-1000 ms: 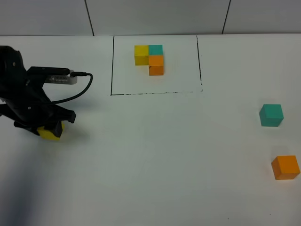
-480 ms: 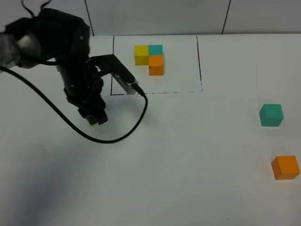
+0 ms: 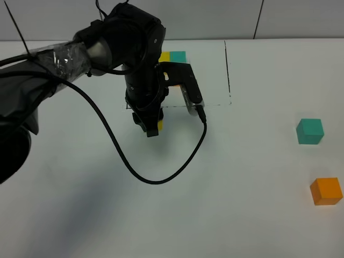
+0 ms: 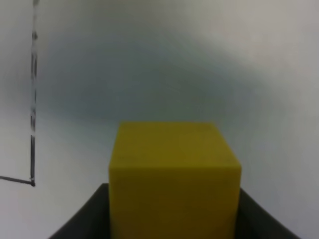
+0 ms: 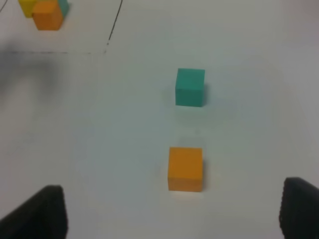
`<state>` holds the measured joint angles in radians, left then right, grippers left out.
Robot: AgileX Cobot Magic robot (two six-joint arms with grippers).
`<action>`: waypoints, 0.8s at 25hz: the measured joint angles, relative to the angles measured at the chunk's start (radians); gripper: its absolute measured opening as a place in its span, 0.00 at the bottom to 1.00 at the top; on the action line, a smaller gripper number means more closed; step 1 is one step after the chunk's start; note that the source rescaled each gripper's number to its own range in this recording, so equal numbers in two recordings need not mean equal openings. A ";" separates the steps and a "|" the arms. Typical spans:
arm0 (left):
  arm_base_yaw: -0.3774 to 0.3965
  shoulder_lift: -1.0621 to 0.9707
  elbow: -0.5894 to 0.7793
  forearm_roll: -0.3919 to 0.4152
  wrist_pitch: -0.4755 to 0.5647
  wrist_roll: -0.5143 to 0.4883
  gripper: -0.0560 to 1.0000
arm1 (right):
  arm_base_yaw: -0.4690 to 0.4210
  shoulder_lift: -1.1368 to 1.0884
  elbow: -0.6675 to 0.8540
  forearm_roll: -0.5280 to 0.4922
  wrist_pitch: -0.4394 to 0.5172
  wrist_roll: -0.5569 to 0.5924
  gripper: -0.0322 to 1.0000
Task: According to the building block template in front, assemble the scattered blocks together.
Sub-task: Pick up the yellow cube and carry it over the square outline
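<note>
My left gripper is clamped on the yellow cube. The arm bends down just in front of the black border around the template. The cube seems clear of the table. My right gripper, seen only in its wrist view, stands wide and empty near the orange cube, with the teal cube beyond.

Template at back, held block just before it, loose block far right, second block before that.
</note>
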<state>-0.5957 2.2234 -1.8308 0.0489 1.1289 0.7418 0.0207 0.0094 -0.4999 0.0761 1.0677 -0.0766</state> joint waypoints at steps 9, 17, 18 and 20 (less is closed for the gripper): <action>-0.007 0.065 -0.118 -0.001 -0.001 0.084 0.06 | 0.000 0.000 0.000 0.000 0.000 0.000 0.74; -0.009 0.133 -0.181 -0.025 0.004 0.105 0.06 | 0.000 0.000 0.000 0.000 0.001 0.000 0.74; -0.010 0.141 -0.181 -0.035 0.003 0.116 0.06 | 0.000 0.000 0.000 0.000 0.001 0.000 0.74; -0.016 0.158 -0.183 -0.049 0.000 0.130 0.06 | 0.000 0.000 0.000 0.000 0.001 0.000 0.74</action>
<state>-0.6119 2.3812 -2.0137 0.0000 1.1288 0.8715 0.0207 0.0094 -0.4999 0.0761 1.0686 -0.0766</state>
